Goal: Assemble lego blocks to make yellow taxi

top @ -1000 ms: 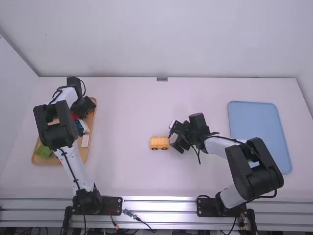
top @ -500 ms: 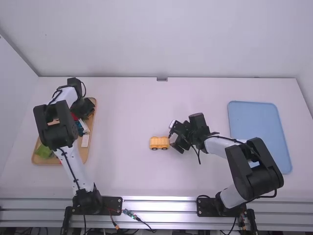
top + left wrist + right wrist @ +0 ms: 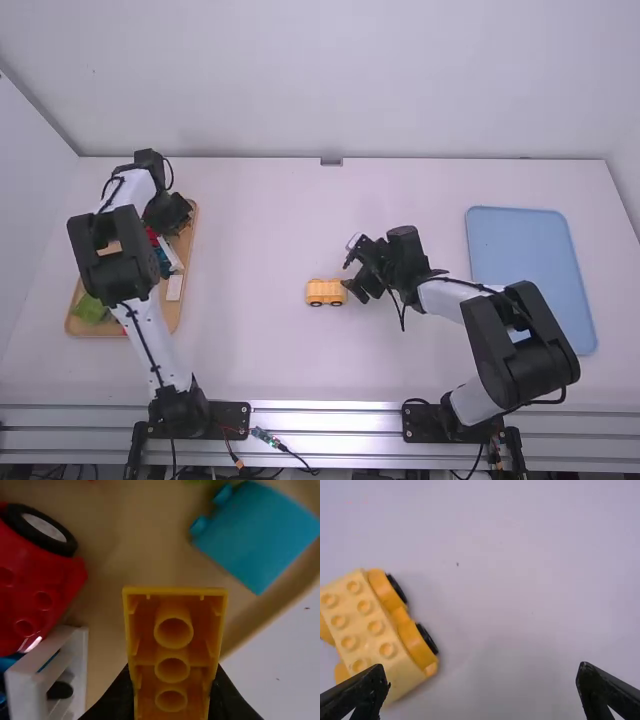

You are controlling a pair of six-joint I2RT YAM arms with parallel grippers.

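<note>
We pinch yellow brick (image 3: pixel 172 652) in left gripper (image 3: pixel 172 685), likely for stacking; right gripper (image 3: pixel 484 672) open by taxi base (image 3: pixel 372 635), probably for bracing.

Bright, even light covers the table (image 3: pixel 400 190), with soft shadows and glare along the metal rail (image 3: pixel 325 407).

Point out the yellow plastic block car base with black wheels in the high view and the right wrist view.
High view: the car base, near the middle of the white table.
Right wrist view: it, partly behind one finger of the black right gripper.
Shared landmark: the right gripper.
</note>
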